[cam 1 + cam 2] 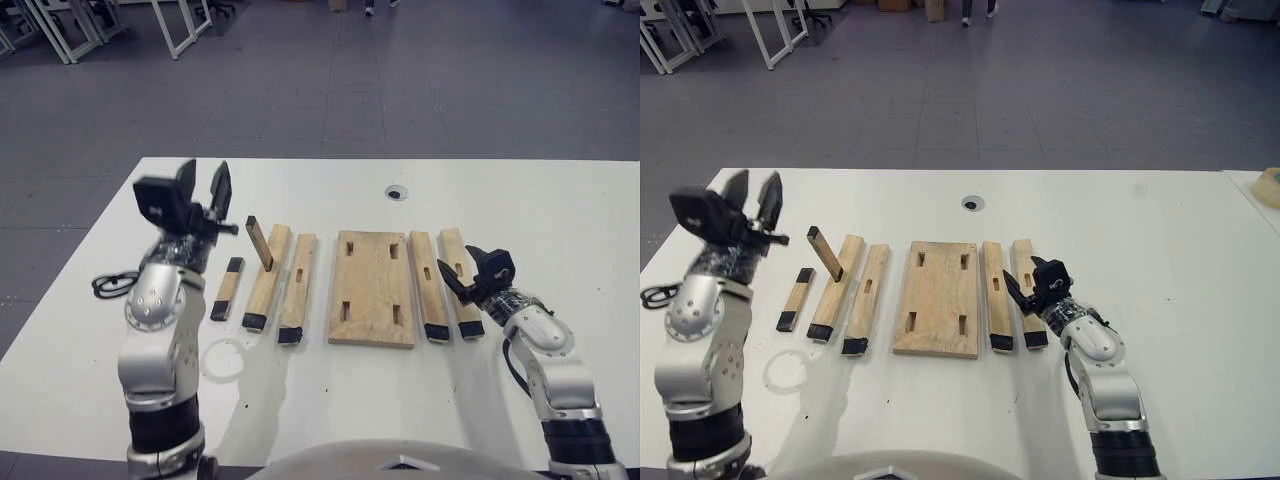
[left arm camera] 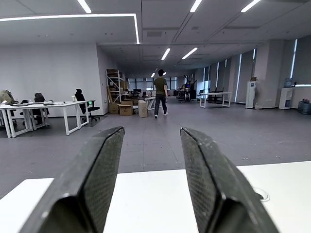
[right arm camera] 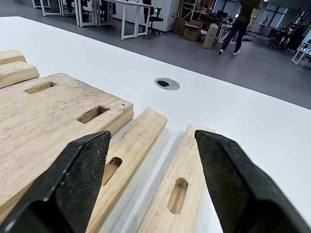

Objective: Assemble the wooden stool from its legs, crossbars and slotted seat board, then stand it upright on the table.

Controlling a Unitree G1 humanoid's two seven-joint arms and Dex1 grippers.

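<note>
Left eye view: the seat board (image 1: 373,288) lies flat at mid-table (image 1: 560,210), slots upward. Just to its left lie the inner left leg (image 1: 297,287) and outer left leg (image 1: 267,276), just to its right the inner right leg (image 1: 428,285) and outer right leg (image 1: 459,281), all flat. A flat crossbar (image 1: 229,288) lies beside the outer left leg. The left claw (image 1: 204,168) is raised above the table's left part, fingers wide apart and holding nothing. The right claw (image 1: 456,258) sits low over the outer right leg, spread wide and holding nothing. A black cable (image 1: 113,284) and a clear ring (image 1: 222,359) lie near the left arm, and a round port (image 1: 397,192) is set beyond the board. Right eye view: a tilted crossbar (image 1: 825,253) leans with its lower end on the outer left leg; whether it sits in a slot cannot be determined. Left wrist view: both fingers (image 2: 97,179) stand well apart with the room beyond. Right wrist view: the fingers (image 3: 77,179) straddle both right legs, apart from the wood.
</note>
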